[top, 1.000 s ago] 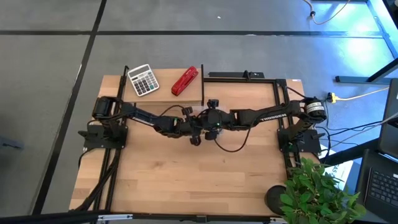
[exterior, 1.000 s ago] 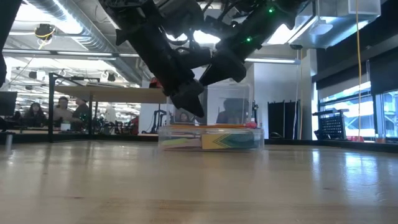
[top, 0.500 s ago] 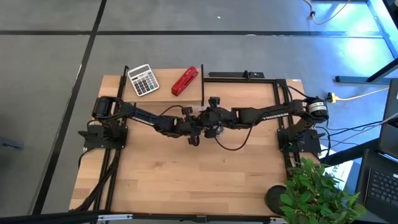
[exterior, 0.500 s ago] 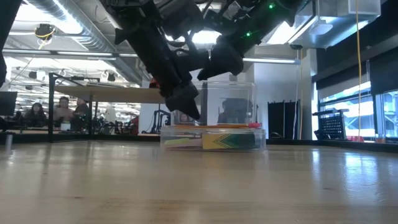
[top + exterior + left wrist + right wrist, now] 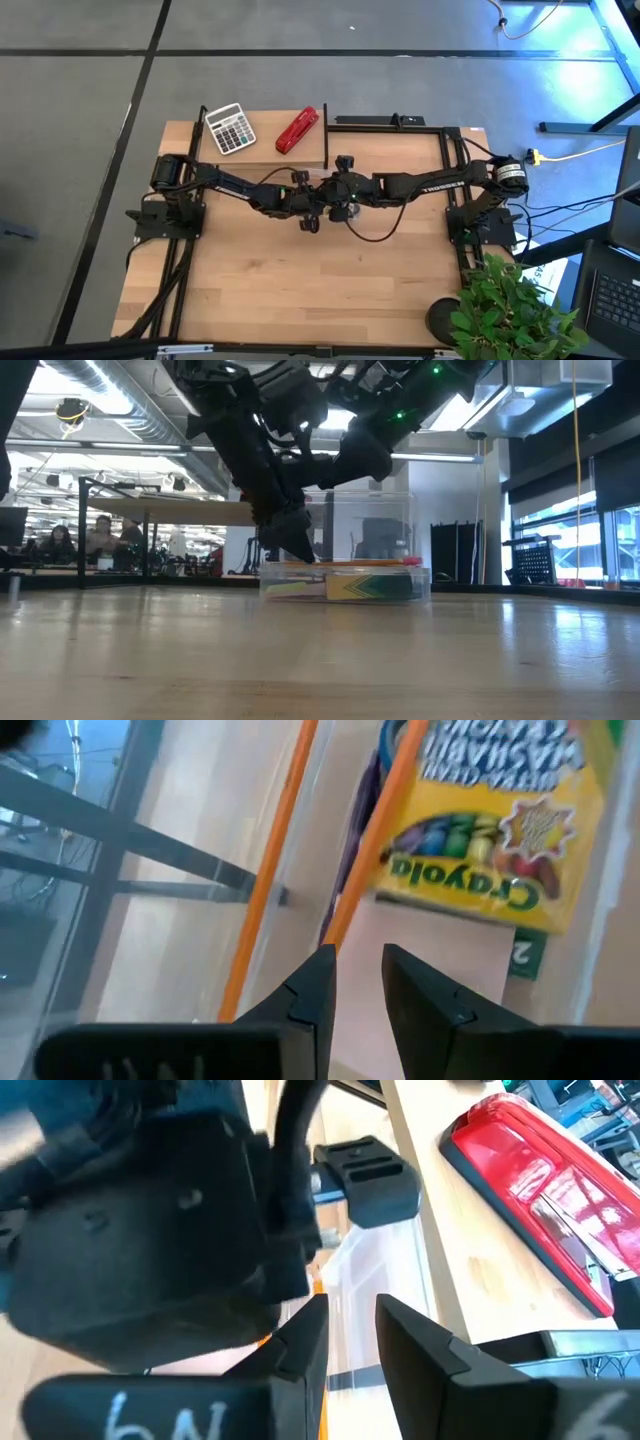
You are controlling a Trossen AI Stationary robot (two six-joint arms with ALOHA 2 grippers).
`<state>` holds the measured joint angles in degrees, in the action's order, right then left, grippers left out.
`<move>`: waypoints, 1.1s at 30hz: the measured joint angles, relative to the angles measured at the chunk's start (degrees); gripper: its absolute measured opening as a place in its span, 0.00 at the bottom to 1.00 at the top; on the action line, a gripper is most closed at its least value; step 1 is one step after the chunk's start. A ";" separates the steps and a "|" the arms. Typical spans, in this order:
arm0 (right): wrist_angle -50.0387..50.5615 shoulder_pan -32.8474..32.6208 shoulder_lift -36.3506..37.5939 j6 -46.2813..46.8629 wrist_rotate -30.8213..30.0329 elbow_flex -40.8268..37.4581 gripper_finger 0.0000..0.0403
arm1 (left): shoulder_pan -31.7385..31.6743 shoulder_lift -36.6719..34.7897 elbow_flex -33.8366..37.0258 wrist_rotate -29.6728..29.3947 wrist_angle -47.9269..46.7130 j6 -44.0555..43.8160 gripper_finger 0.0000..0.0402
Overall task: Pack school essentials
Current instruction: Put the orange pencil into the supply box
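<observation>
A clear plastic box [image 5: 345, 582] stands mid-table under both arms, its clear lid [image 5: 366, 525] raised upright. Inside lie the yellow-green crayon box [image 5: 480, 830], a dark purple pen [image 5: 364, 805] and, on top, the orange pencil [image 5: 372, 835]. My left gripper [image 5: 358, 955] slants down at the box's left end [image 5: 272, 572], fingers nearly shut with nothing between them, one tip right by the pencil's end. My right gripper [image 5: 362, 472] sits at the lid's top edge, part open. My left gripper has one fingertip [image 5: 322, 965] beside the pencil's end [image 5: 335, 932]; whether it touches, I cannot tell. My right gripper is just above the lid's top edge [image 5: 352, 1285], with nothing between its two fingers, coming slanting down from the table's right. The lid stands upright on the box. The left arm's wrist hides part of the lid.
A grey-white calculator [image 5: 230, 128] and a red stapler [image 5: 297, 130] lie on a raised board at the table's far left. A black frame [image 5: 390, 122] lies along the far edge. A potted plant [image 5: 510, 305] stands at the near right corner. Bare wood lies nearer the front.
My left gripper has sunk toward the box's left end and tipped more steeply down, its fingers keeping the same narrow gap. My right gripper has stayed at the lid's top edge.
</observation>
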<state>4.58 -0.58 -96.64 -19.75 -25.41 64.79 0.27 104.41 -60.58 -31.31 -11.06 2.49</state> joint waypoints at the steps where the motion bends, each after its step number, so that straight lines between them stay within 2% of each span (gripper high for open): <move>1: 0.00 0.00 0.01 0.01 0.00 0.00 0.22 | 0.00 0.30 0.00 -0.05 0.23 0.01 0.19; 7: 0.00 0.00 0.09 0.07 0.02 -0.02 0.22 | 0.00 1.19 0.02 -0.27 0.32 2.30 0.19; 17: -0.07 0.02 0.09 0.09 0.07 -0.02 0.22 | -0.02 1.06 0.06 -5.93 0.62 2.65 0.19; 28: 1.71 0.02 2.67 0.13 0.16 -0.11 0.22 | 2.24 -5.58 0.09 -6.08 0.00 2.57 0.19; 33: 4.60 -0.77 4.46 0.16 6.72 -0.10 0.22 | 3.52 -8.31 0.08 -6.14 -2.65 1.75 0.19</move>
<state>9.18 -1.35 -92.18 -19.59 -18.69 64.70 3.80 96.10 -60.49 -37.45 -13.71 4.24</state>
